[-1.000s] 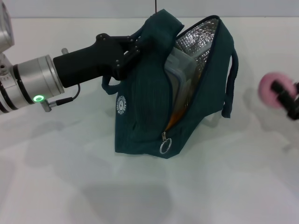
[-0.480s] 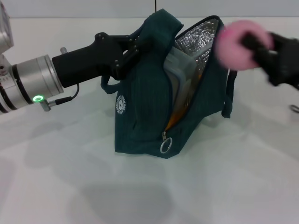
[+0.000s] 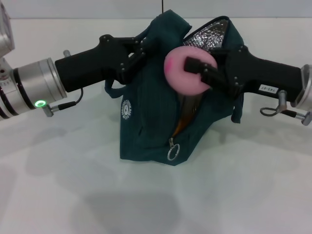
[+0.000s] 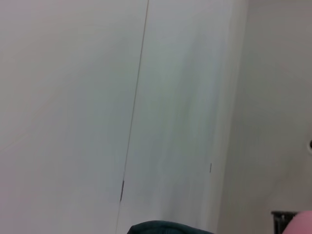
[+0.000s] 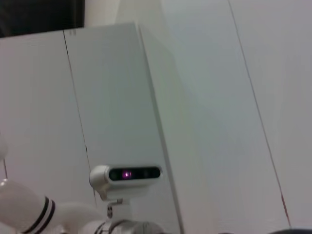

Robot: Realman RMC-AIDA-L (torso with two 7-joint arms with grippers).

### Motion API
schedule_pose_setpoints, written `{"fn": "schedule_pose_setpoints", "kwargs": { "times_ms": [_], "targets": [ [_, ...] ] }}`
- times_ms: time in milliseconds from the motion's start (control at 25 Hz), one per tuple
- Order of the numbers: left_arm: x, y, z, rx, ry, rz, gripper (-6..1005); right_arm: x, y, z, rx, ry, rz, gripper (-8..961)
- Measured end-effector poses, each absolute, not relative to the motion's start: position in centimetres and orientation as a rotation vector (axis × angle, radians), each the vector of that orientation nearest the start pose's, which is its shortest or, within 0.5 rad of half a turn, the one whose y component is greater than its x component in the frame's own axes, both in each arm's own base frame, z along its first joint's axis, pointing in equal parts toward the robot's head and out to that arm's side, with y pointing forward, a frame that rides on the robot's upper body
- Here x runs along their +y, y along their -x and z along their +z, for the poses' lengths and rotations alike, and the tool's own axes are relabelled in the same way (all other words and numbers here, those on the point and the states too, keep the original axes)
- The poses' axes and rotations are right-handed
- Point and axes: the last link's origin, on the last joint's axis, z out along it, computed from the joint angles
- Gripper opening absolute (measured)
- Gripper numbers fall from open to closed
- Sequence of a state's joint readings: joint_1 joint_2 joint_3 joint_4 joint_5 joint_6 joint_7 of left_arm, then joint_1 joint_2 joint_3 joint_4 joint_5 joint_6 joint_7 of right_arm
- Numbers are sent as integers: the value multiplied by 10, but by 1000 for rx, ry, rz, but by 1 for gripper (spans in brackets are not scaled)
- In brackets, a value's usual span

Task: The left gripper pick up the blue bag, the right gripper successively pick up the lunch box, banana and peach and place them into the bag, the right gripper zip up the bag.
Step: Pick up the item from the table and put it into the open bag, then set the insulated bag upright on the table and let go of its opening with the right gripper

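The blue bag (image 3: 146,122) stands upright on the white table with its mouth open and its silver lining (image 3: 210,35) showing. My left gripper (image 3: 139,51) is shut on the bag's upper edge by a handle. My right gripper (image 3: 197,73) comes in from the right and is shut on the pink peach (image 3: 185,70), holding it in front of the bag's open mouth. An orange strip of the banana (image 3: 184,117) shows inside the opening. The lunch box is hidden behind the peach. The left wrist view catches only a sliver of the bag (image 4: 165,227) and of the peach (image 4: 303,224).
The zip's ring pull (image 3: 172,153) hangs at the low front end of the opening. One loop handle (image 3: 240,105) droops on the bag's right side. White table (image 3: 253,195) surrounds the bag. The right wrist view shows a wall and a small camera (image 5: 126,174).
My right gripper has carried the peach from the far right leftward to the bag's open mouth. The left gripper and the bag have stayed put.
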State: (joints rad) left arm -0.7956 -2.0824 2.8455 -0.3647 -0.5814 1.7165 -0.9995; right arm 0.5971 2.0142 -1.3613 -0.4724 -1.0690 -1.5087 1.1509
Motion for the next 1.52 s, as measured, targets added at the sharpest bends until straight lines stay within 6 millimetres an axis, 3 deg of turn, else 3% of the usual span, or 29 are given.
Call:
{"fn": "schedule_pose_setpoints", "kwargs": {
  "times_ms": [200, 440, 800, 960, 1200, 1320, 1520],
  "targets": [
    [351, 221, -8, -405, 2526, -1139, 48, 344, -182, -24, 334, 2662, 1227, 176],
    [351, 220, -9, -405, 2527, -1144, 48, 344, -185, -28, 335, 2680, 1182, 340],
    [352, 219, -10, -414, 2526, -1141, 48, 340, -195, -19, 317, 2614, 1190, 497],
    [351, 220, -10, -414, 2525, -1140, 48, 326, -209, -6, 270, 2528, 1243, 667],
    [351, 221, -10, -417, 2520, -1141, 48, 299, -246, 6, 261, 2469, 1185, 757],
    [351, 221, -10, -417, 2520, -1141, 48, 288, -268, 5, 303, 2448, 1106, 754],
    [351, 221, -10, -415, 2519, -1140, 48, 279, -288, -6, 348, 2444, 998, 753]
  ]
}}
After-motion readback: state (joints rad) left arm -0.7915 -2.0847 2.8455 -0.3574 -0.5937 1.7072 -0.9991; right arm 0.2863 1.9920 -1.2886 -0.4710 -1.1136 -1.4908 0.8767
